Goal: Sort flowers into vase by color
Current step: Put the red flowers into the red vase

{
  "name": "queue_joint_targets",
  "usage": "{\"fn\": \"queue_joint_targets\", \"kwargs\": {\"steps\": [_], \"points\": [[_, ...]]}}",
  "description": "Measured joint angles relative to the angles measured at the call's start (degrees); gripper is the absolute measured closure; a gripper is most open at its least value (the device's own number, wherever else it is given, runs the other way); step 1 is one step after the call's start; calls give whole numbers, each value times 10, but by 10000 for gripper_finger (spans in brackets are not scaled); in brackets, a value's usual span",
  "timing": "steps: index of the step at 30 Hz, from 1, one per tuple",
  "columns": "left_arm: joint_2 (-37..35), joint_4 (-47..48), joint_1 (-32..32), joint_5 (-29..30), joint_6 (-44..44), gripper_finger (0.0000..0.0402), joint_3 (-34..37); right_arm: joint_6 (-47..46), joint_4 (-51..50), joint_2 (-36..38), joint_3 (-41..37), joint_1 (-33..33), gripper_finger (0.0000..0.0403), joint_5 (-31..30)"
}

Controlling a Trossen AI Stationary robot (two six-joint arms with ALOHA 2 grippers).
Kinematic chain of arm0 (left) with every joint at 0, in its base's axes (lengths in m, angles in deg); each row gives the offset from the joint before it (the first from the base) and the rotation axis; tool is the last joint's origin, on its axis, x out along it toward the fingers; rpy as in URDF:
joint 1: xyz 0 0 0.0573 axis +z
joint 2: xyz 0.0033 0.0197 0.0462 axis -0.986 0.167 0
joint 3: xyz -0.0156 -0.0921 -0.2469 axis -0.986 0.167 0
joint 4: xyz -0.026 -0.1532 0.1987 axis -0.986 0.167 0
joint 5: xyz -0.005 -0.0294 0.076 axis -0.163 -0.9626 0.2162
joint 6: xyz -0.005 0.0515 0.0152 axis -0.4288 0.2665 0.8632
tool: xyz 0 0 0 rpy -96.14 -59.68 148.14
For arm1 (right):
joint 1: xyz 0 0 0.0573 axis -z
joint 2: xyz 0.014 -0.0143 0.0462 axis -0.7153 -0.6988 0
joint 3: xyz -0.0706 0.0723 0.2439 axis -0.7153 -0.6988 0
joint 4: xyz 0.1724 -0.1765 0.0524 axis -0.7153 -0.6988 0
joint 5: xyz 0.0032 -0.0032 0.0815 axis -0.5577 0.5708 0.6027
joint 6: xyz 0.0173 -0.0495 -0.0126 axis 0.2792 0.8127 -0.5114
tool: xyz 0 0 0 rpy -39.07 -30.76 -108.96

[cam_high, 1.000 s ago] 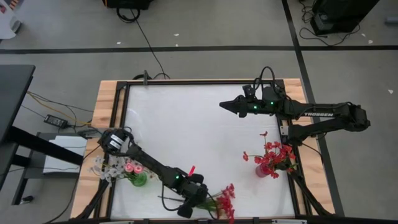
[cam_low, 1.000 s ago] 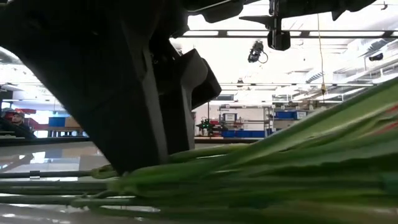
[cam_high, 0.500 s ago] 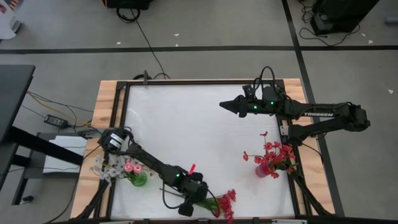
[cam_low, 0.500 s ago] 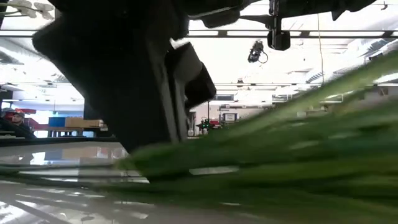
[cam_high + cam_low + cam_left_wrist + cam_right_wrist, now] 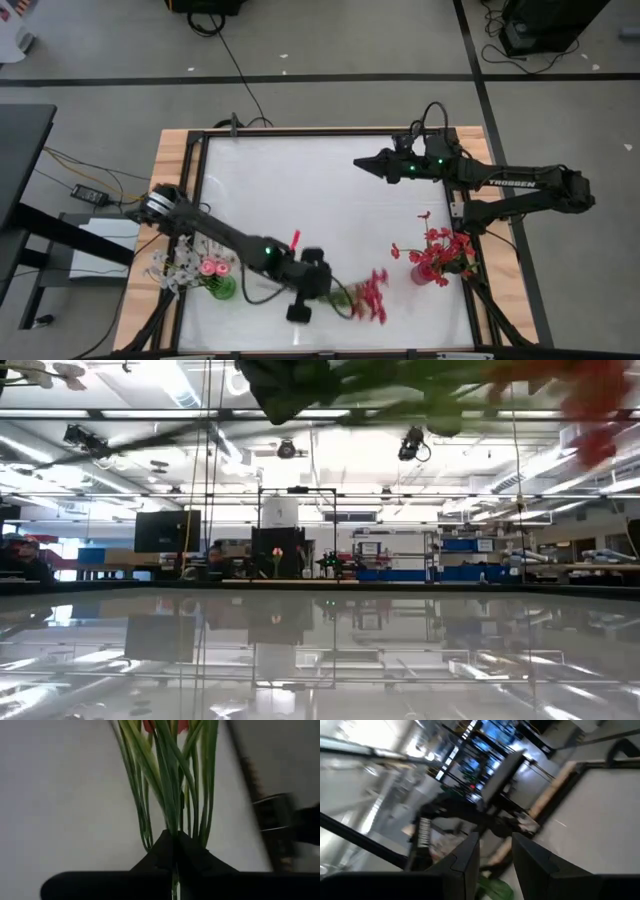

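Left tool [image 5: 330, 296] clamped on red spray [image 5: 368, 296] by its green stems, pinch visible in left wrist view. Since 1 s ago the bunch has come up off the surface [image 5: 300, 190]: low view, then filled with stems, now shows them only overhead. Spray sits near 6 o'clock, blossoms toward 3 o'clock. Likely next: hand over to right tool, for red vase [image 5: 432, 262] at 4 o'clock, not pink-white vase [image 5: 205, 275] at 8 o'clock. Right tool [image 5: 362, 165] at 1 o'clock, fingers slightly parted, empty, waiting.
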Motion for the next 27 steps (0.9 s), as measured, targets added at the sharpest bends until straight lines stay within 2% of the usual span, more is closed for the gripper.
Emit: {"fn": "queue_joint_targets", "kwargs": {"steps": [4, 13, 15, 22, 27], "points": [[-29, 59, 47, 21, 23, 390, 0, -33, 54, 0, 0, 23, 280, 20], [-42, 74, 184, 29, 41, 390, 0, -75, 144, 0, 0, 53, 280, 23], [-42, 70, 213, 29, 42, 390, 0, -72, 165, 3, 0, 55, 280, 2], [-65, 52, 318, 29, 65, 390, 1, -9, 183, 53, 0, 56, 280, -151], [-92, -23, 389, 7, 62, 390, 0, 25, 163, 94, 0, 67, 280, -210]]}}
